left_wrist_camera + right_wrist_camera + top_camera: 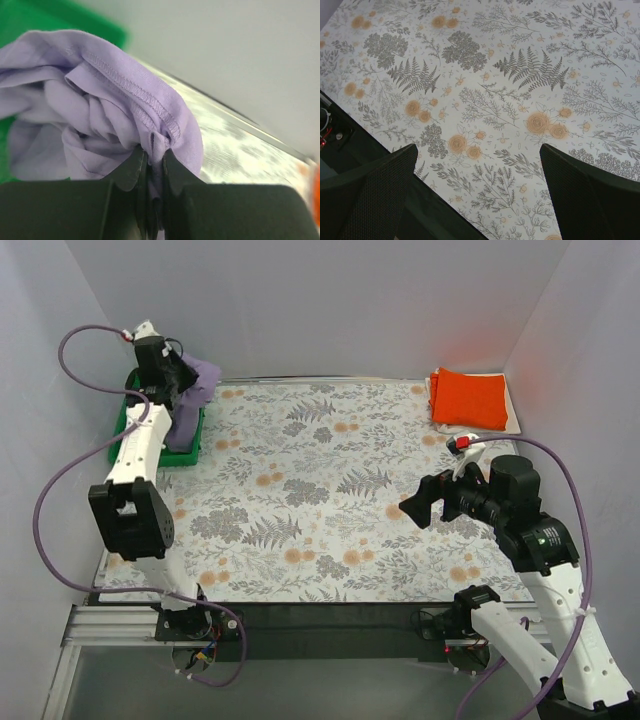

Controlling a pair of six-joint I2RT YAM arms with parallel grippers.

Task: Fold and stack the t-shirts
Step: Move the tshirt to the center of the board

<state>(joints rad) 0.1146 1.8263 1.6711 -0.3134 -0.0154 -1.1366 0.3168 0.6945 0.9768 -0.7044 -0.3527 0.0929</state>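
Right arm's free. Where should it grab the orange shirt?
The orange shirt lies flat, folded to a rectangle, in the far right corner. Likely pinch its near edge, coming from the near side: walls close off the far and right.

**A:** What colours do you have on the counter [320, 490]?

**B:** You've got a white cover printed with grey ferns and small orange blossoms.

**A:** And the cloth?

**B:** Your lavender t-shirt [100, 115] is plain and stitched in matching thread. Your orange t-shirt [470, 398] is bright and plain. The whitish t-shirt [515, 418] has no print that you can see. Your tray [124, 420] is green.
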